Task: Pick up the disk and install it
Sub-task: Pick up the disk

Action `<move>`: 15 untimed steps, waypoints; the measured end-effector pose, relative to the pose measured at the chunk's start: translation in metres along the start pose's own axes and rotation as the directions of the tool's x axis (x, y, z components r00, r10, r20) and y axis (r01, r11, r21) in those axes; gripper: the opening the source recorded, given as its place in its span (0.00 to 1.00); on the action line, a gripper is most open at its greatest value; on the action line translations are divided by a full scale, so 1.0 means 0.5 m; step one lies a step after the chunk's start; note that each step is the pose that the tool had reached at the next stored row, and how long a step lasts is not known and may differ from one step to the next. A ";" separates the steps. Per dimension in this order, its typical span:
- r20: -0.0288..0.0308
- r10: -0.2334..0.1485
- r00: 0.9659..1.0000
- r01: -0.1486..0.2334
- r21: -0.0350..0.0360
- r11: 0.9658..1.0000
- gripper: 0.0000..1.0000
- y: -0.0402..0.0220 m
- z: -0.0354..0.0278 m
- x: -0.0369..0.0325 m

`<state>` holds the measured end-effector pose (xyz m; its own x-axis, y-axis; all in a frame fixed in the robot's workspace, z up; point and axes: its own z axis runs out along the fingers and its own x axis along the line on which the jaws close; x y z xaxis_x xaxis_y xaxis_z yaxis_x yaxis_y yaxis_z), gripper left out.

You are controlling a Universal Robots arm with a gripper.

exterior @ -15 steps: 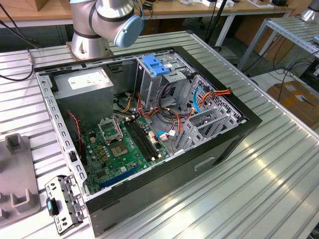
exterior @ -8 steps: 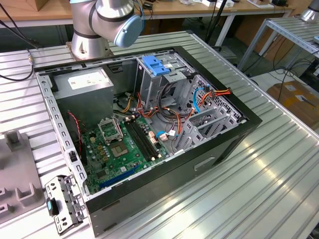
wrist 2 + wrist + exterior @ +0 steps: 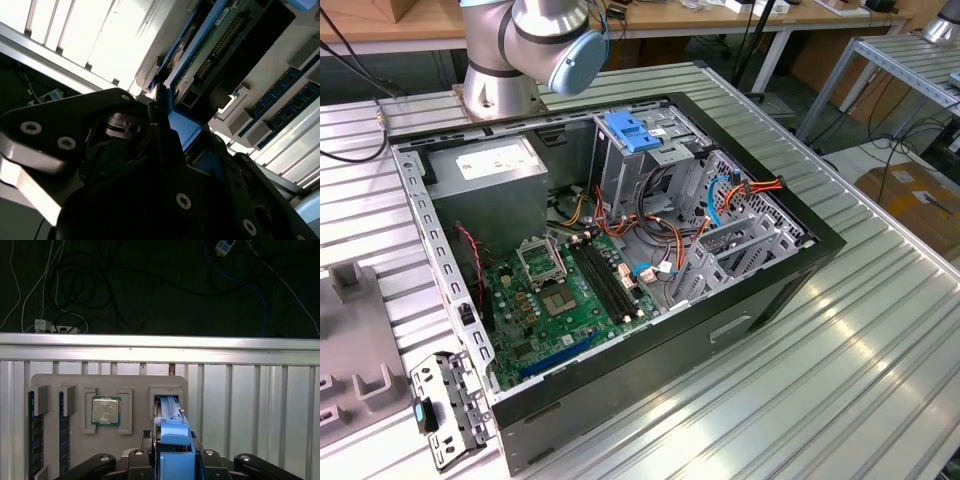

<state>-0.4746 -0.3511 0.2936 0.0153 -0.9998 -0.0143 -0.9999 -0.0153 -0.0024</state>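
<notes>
A silver arm with a blue-capped joint stands upright at the far side, its black hand clamped on the disk.

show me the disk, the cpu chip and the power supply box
the disk [image 3: 220, 31]: second wrist view, on its green circuit-board side
the cpu chip [image 3: 106, 410]: first wrist view, centre of its metal lid
the power supply box [image 3: 488, 160]: exterior view, on its white sticker

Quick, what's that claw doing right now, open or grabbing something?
Gripper: closed on the disk, which stands in its blue frame in a slot of the grey holder.
</notes>
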 end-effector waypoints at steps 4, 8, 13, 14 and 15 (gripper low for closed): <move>0.000 0.000 1.000 0.000 0.000 1.000 0.37 0.000 0.000 0.000; 0.000 -0.004 1.000 0.004 0.000 1.000 0.37 0.000 0.000 0.002; 0.000 0.018 1.000 -0.018 0.000 1.000 0.37 0.000 0.000 0.003; 0.000 0.022 1.000 -0.022 0.000 1.000 0.37 0.000 0.000 0.003; 0.000 0.022 1.000 -0.022 0.000 1.000 0.37 0.000 0.000 0.002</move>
<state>-0.4746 -0.3524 0.2936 -0.0067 -0.9999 -0.0143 -1.0000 0.0068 -0.0023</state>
